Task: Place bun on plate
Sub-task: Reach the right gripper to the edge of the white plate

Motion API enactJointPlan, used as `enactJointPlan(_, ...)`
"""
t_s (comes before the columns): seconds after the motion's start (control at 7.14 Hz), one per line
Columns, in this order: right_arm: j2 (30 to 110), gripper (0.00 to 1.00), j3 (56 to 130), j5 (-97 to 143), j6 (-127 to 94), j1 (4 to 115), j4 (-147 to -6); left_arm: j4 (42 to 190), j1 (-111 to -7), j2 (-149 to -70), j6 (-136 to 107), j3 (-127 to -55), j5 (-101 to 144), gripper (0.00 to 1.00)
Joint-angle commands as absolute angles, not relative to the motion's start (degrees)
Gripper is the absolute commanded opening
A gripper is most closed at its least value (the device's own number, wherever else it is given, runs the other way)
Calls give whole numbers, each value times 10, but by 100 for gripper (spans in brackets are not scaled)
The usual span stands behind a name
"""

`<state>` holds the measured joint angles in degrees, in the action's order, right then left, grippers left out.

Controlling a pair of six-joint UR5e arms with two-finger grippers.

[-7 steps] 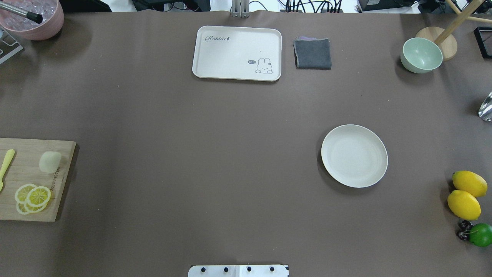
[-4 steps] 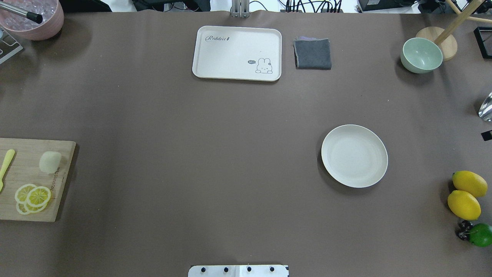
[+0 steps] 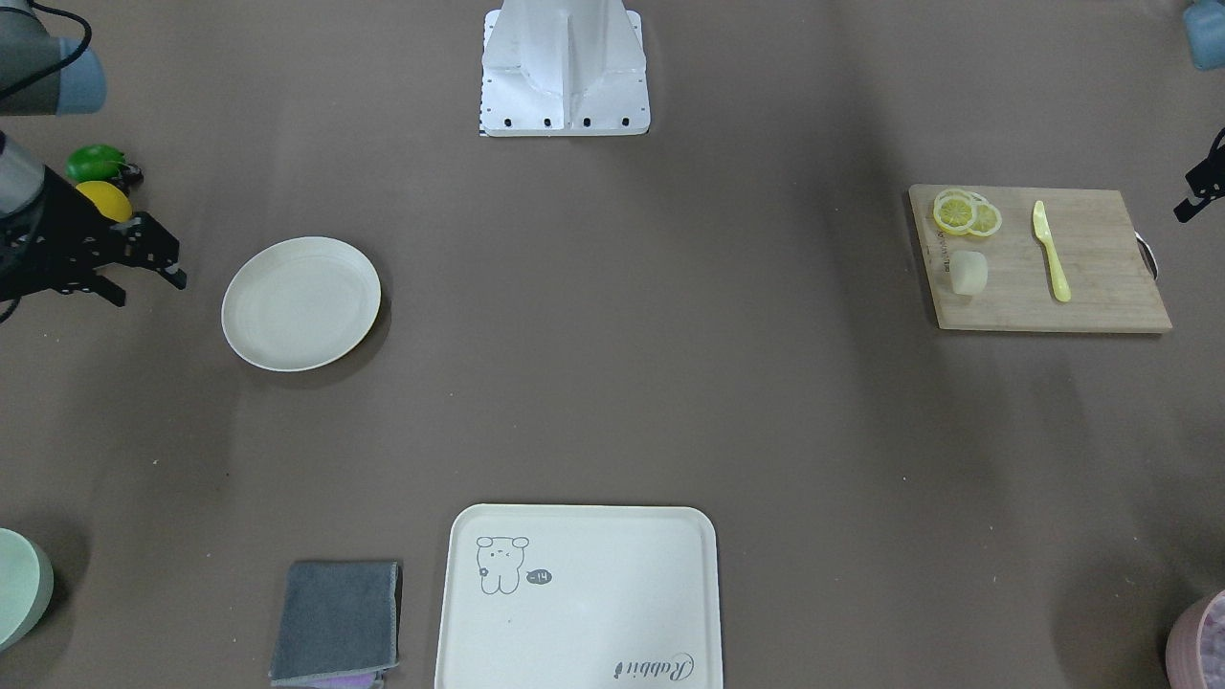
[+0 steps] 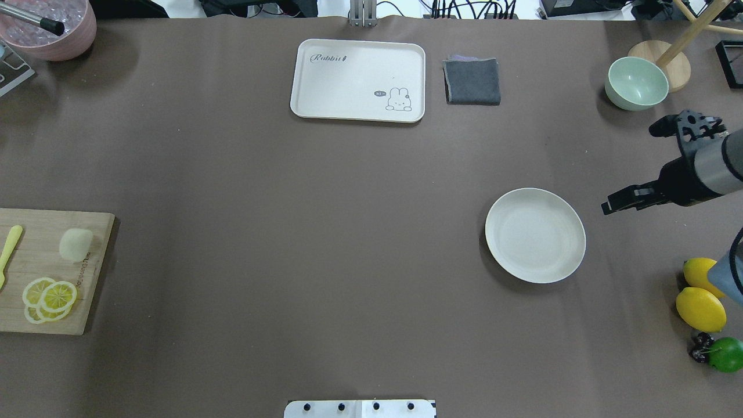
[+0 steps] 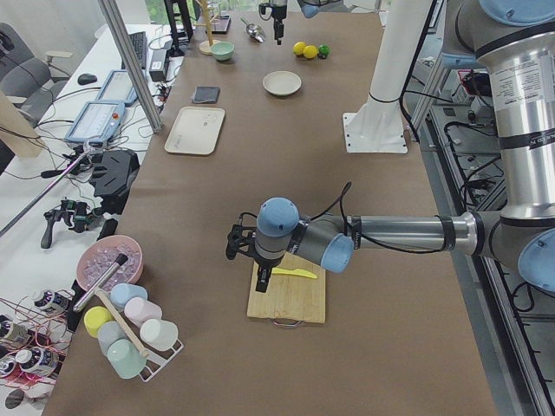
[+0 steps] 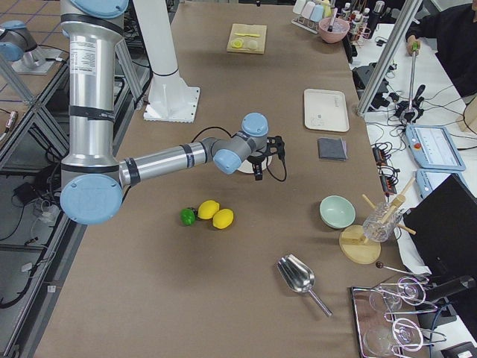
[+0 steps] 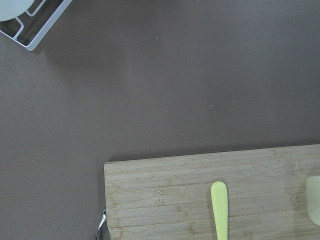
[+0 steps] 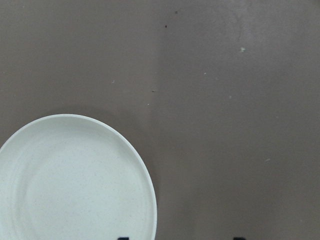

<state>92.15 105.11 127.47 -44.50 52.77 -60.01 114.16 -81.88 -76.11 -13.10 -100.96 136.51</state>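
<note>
The bun (image 4: pixel 75 244) lies on a wooden cutting board (image 4: pixel 40 316) at the table's left edge, beside lemon slices (image 4: pixel 49 299); it also shows as the bun (image 3: pixel 968 273) and, cut off at the frame edge, the bun (image 7: pixel 314 205). The empty plate (image 4: pixel 535 235) sits right of centre, seen too as the plate (image 3: pixel 300 302) and the plate (image 8: pixel 75 185). My right gripper (image 4: pixel 630 169) hovers open just right of the plate, nothing between its fingers. Only an edge of my left gripper (image 3: pixel 1198 191) shows, beyond the board's handle end; I cannot tell its state.
A yellow knife (image 4: pixel 10 249) lies on the board. At the back are a cream tray (image 4: pixel 357 80), a grey cloth (image 4: pixel 472 81) and a green bowl (image 4: pixel 636 83). Lemons (image 4: pixel 701 307) and a lime (image 4: pixel 725 354) sit at the right edge, a pink bowl (image 4: pixel 49 26) at the back left.
My right arm has come in from the right edge of the overhead view, bringing the gripper close to the plate's right side. The bun and the plate have not moved.
</note>
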Motion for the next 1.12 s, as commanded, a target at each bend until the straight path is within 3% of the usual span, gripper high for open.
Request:
enactJointPlan(0.0, 906, 60, 1021, 1257, -474, 484, -597, 1143, -815, -761, -132, -1009, 1365, 98)
enactJointPlan(0.42, 869, 60, 972, 1247, -502, 463, -597, 1143, -815, -758, -131, -1009, 1366, 98)
enactJointPlan(0.56, 871, 51, 960, 1248, -502, 463, -580, 1143, -815, -758, -131, -1010, 1366, 98)
enactJointPlan(0.7, 874, 1, 954, 1250, -503, 463, -564, 1151, -815, -758, -133, -1010, 1366, 98)
enactJointPlan(0.98, 875, 0, 954, 1252, -504, 463, -560, 1151, -815, -760, -133, -1010, 1367, 98)
